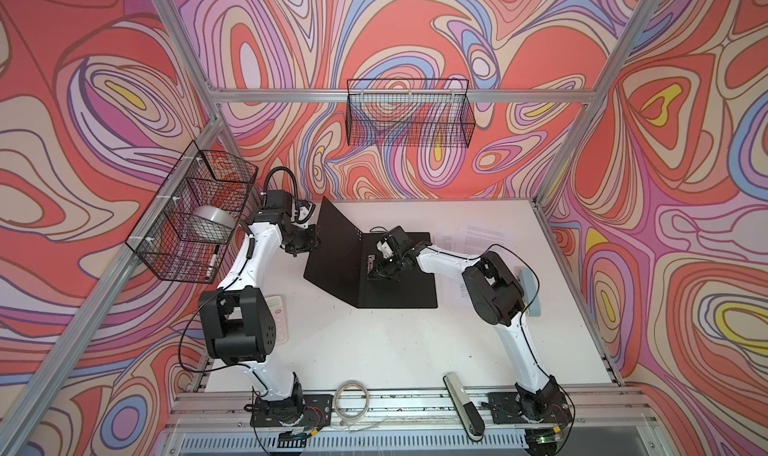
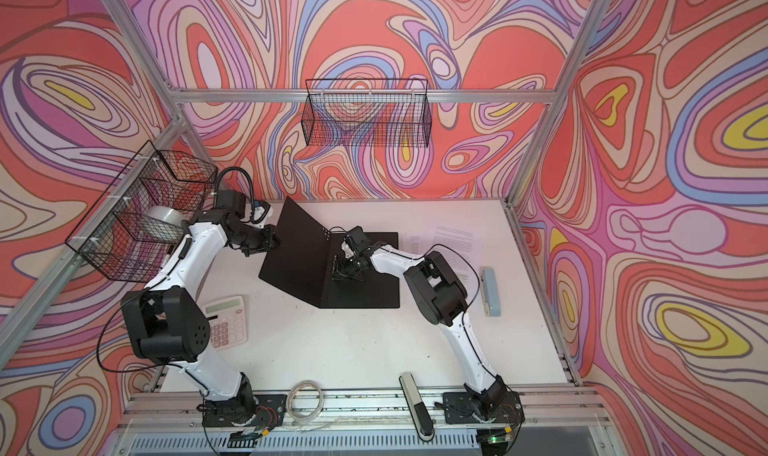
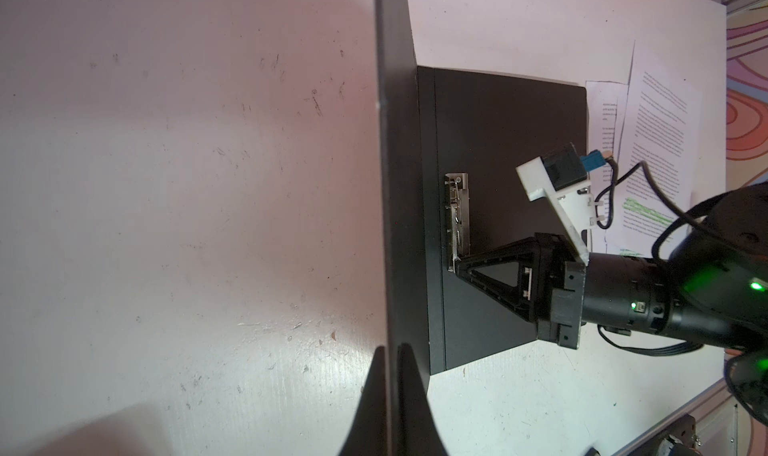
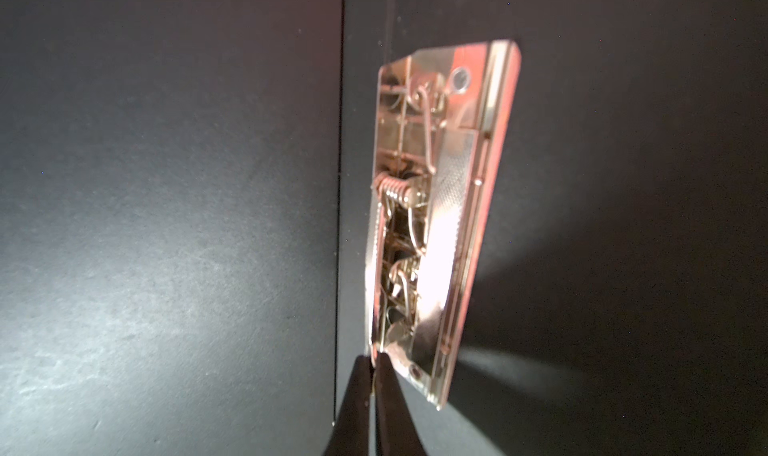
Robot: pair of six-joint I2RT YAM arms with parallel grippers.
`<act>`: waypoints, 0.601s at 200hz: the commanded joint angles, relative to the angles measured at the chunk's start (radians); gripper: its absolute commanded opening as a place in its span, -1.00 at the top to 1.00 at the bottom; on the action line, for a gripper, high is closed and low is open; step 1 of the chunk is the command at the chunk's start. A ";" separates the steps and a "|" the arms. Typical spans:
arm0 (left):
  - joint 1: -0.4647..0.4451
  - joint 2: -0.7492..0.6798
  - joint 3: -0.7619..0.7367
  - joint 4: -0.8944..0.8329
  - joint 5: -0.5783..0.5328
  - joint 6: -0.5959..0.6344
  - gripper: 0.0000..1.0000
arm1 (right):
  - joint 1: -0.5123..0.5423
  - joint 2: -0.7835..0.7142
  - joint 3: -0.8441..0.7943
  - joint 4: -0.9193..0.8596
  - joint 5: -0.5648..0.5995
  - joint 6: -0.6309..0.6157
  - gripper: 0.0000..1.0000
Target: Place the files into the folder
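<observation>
At the table's 10 o'clock we see the left gripper (image 3: 390, 350) with its jaws pressed together on the thin free edge of the raised cover of the folder (image 1: 399, 285). That black flap stands tilted up, while the other half lies flat near the table's centre. A calculator (image 2: 226, 321) sits at 8 o'clock, partly under the left arm. At the folder's spine we find the right gripper (image 4: 376, 360) closed tight, pinching the thin lever end of the metal clip (image 4: 436, 225). The files (image 1: 486, 236) lie flat outside the folder at its 3 o'clock, partly hidden by the right arm. A pale blue case (image 2: 490, 292) rests at the table's 3 o'clock edge.
</observation>
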 commanded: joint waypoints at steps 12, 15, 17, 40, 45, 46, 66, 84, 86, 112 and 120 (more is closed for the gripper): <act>0.003 0.022 0.023 -0.058 -0.023 0.032 1.00 | -0.004 0.052 -0.032 -0.028 0.041 -0.007 1.00; 0.003 0.022 0.023 -0.058 -0.023 0.034 1.00 | -0.004 0.052 -0.032 -0.031 0.043 -0.008 1.00; 0.003 0.022 0.024 -0.058 -0.023 0.034 1.00 | -0.004 0.054 -0.032 -0.034 0.047 -0.009 1.00; 0.004 0.020 0.029 -0.060 -0.025 0.036 1.00 | -0.006 0.065 -0.029 -0.068 0.073 -0.019 1.00; 0.004 0.020 0.028 -0.061 -0.025 0.036 1.00 | -0.006 0.069 -0.027 -0.076 0.078 -0.022 1.00; 0.004 0.020 0.028 -0.062 -0.025 0.037 1.00 | -0.006 0.069 -0.027 -0.078 0.079 -0.023 1.00; 0.004 0.020 0.029 -0.062 -0.023 0.037 1.00 | -0.007 0.081 -0.027 -0.102 0.094 -0.033 1.00; 0.004 0.019 0.029 -0.062 -0.023 0.036 1.00 | -0.007 0.093 -0.028 -0.118 0.106 -0.040 1.00; 0.005 0.019 0.029 -0.062 -0.024 0.036 1.00 | -0.007 0.093 -0.028 -0.119 0.106 -0.040 1.00; 0.006 0.019 0.029 -0.064 -0.024 0.035 1.00 | -0.007 0.109 -0.026 -0.137 0.118 -0.048 1.00; 0.006 0.018 0.029 -0.064 -0.024 0.037 1.00 | -0.007 0.113 -0.025 -0.140 0.120 -0.050 1.00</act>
